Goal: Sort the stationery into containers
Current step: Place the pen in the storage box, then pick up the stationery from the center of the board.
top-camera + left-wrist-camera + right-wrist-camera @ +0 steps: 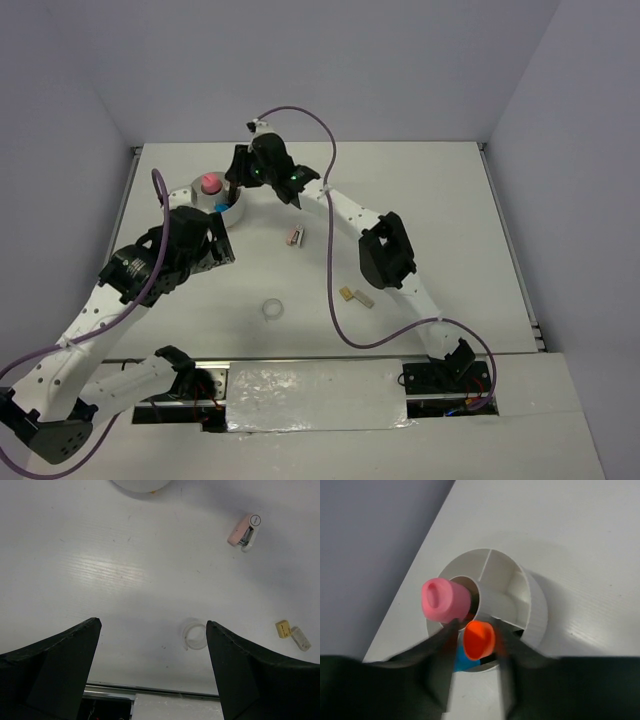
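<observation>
White worktop | right fingers flanking orange-capped marker over dish, grip unclear | left fingers wide, empty | marker light, slick; hold mid-barrel

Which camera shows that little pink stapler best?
The left wrist view: the pink stapler lies large and sharp on the table. The top external view shows it only as a tiny pink speck; the right wrist view misses it entirely.

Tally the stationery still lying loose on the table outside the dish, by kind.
pink-and-white stapler-like piece: 1
clear tape ring: 1
small blocks: 2, one yellow block and one whitish block
Total: 4
</observation>
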Tool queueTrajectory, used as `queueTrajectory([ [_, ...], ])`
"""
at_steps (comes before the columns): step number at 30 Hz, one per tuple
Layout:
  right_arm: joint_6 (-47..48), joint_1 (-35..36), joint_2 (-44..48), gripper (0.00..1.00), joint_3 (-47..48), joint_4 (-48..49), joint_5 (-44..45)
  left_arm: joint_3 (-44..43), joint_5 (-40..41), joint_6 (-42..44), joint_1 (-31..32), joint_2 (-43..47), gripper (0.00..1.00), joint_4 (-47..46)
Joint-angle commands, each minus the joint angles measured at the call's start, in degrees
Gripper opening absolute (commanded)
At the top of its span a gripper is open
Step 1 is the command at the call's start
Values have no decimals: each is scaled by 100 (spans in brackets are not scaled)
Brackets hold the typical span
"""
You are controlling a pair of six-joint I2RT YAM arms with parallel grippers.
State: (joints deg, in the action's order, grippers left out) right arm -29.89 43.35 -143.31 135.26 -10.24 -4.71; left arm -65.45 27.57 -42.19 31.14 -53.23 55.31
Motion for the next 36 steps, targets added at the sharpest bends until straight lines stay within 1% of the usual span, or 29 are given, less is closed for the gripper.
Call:
queueTrajectory([
  [1, 378, 165, 302, 52, -244, 294, 128, -126, 46, 150, -64, 32, 99, -143],
  [2, 396, 208, 381, 64, -385, 355, 137, -108, 38, 150, -72, 50, 99, -161],
  [3, 405, 226, 461, 70, -517, 417, 181, -108, 29, 159, -90, 50, 99, -143],
  [4, 388, 217, 540, 85, -762, 505, 198, -108, 20, 168, -107, 76, 99, -152],
  [5, 370, 226, 688, 90, -851, 540, 216, -108, 11, 176, -116, 94, 99, -161],
  [7, 387, 226, 838, 96, -1054, 602, 269, -117, -24, 168, -151, 129, 99, -178],
  [9, 291, 165, 1146, 99, -1342, 715, 295, -100, -59, 185, -160, 164, 99, -222],
  [10, 230, 139, 1304, 99, -1501, 838, 321, -82, -76, 185, -160, 173, 99, -240],
  [11, 142, 95, 1697, 99, -1738, 970, 322, -64, -85, 203, -169, 173, 99, -257],
  [12, -50, -27, 1927, 99, -2288, 1171, 313, -47, -103, 229, -160, 164, 99, -266],
  [13, -122, -81, 2164, 100, -2563, 1556, 304, 5, -146, 238, -160, 138, 99, -292],
  [14, -183, -151, 2401, 100, -2836, 1691, 321, 23, -182, 264, -169, 129, 99, -310],
  [15, -236, -265, 2856, 100, -3282, 1788, 339, 50, -217, 282, -178, 77, 99, -319],
  [17, -202, -371, 3272, 100, -3785, 1815, 418, 137, -366, 369, -178, 33, 99, -398],
  [18, -88, -450, 3657, 100, -3936, 1719, 453, 207, -428, 396, -178, -3, 99, -459],
  [20, 44, -547, 3975, 100, -4156, 1351, 742, 278, -664, 562, -178, -64, 99, -661],
  [21, 62, -582, 4203, 100, -4192, 818, 839, 348, -761, 633, -178, -143, 99, -740],
  [23, 1, -731, 4407, 100, -4367, 236, 1242, 384, -1015, 799, -178, -292, 99, -960],
  [24, -60, -793, 4616, 100, -4446, -341, 1384, 393, -1139, 879, -178, -502, 99, -1030],
  [26, -331, -969, 4846, 100, -4770, -907, 1743, 375, -1515, 1054, -169, -749, 99, -1241],
  [27, -412, -1039, 5134, 100, -4955, -1249, 1798, 349, -1657, 1125, -169, -1020, 99, -1338],
  [28, -473, -1118, 5311, 100, -5148, -1331, 1789, 331, -1780, 1195, -160, -1153, 99, -1426],
  [29, -552, -1240, 5496, 100, -5629, -1358, 1685, 305, -1860, 1274, -152, -1293, 99, -1583],
  [31, -562, -1364, 6048, 100, -6132, -1235, 1492, 217, -2010, 1380, -90, -1698, 99, -1803],
  [32, -501, -1443, 6225, 100, -6578, -1183, 1273, 191, -2019, 1450, -47, -1969, 99, -2013],
  [34, -413, -1522, 6664, 100, -7063, -1121, 1087, 59, -2072, 1573, -11, -2252, 99, -2251],
  [36, -342, -1601, 6911, 100, -7276, -1269, 1034, -133, -2080, 1635, 59, -2726, 99, -2541],
])
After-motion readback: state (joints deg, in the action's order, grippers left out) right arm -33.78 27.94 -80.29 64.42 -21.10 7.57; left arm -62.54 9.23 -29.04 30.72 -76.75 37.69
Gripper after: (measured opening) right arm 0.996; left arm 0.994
